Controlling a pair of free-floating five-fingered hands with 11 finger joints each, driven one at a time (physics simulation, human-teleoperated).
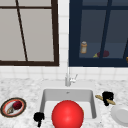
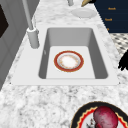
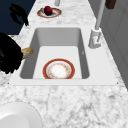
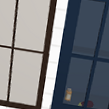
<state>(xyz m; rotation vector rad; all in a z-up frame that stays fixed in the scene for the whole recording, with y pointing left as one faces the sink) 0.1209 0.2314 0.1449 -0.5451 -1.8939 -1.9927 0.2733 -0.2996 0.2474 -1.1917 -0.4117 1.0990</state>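
On the surface's left edge a patterned plate [image 1: 13, 107] holds a red fruit [image 1: 17, 105], the left hand [image 1: 38, 117] hangs open and empty by the sink's [image 1: 67, 93] front-left corner, and the right hand [image 1: 107, 96] grips a brown stick-like thing just beyond its right rim, not yet set down beside the white plate [image 1: 121, 115].

Two matte black robot hand [image 1: 107, 96] shapes, human-like fingers, no arms, unmarked surfaces

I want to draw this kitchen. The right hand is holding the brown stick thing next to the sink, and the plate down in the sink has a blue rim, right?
Not quite: the plate in the sink has a red rim, not blue, as the right side view shows. The rest holds: the right hand is curled round the brown stick-like thing above the counter beside the sink.
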